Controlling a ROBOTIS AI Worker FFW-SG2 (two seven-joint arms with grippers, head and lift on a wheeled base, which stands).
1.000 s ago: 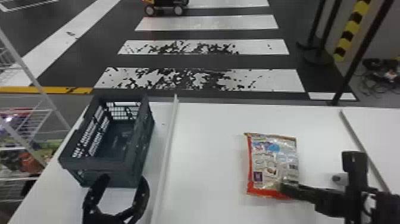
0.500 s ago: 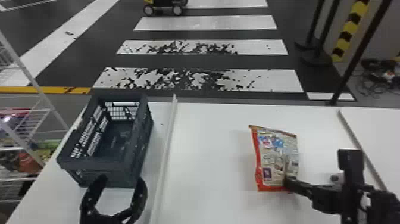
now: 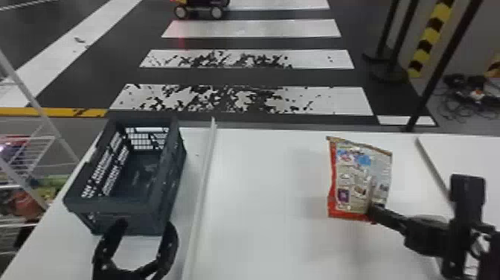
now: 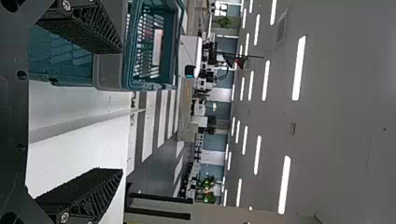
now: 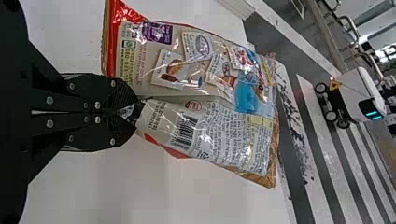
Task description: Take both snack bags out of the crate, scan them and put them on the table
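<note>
Moving the bag to the right looks like the step in hand: the right gripper (image 5: 134, 110) pinches a fold of a snack bag (image 5: 224, 88), with the barcode (image 5: 185, 132) just beyond its tips. The crate (image 3: 108, 209) lies well to its left, by the spread left gripper (image 3: 145, 225); next, carry the bag over the divider on the right, then lower it onto the table (image 3: 260, 227) there.

I am seeing white stripes (image 3: 346, 100) crossing a dark floor (image 3: 100, 78), some showing worn black patches. A wire rack (image 3: 48, 121) is standing to my left, dark posts (image 3: 442, 65) are rising to my right near tangled cables (image 3: 457, 108), and long lights (image 4: 299, 67) are glowing overhead.
</note>
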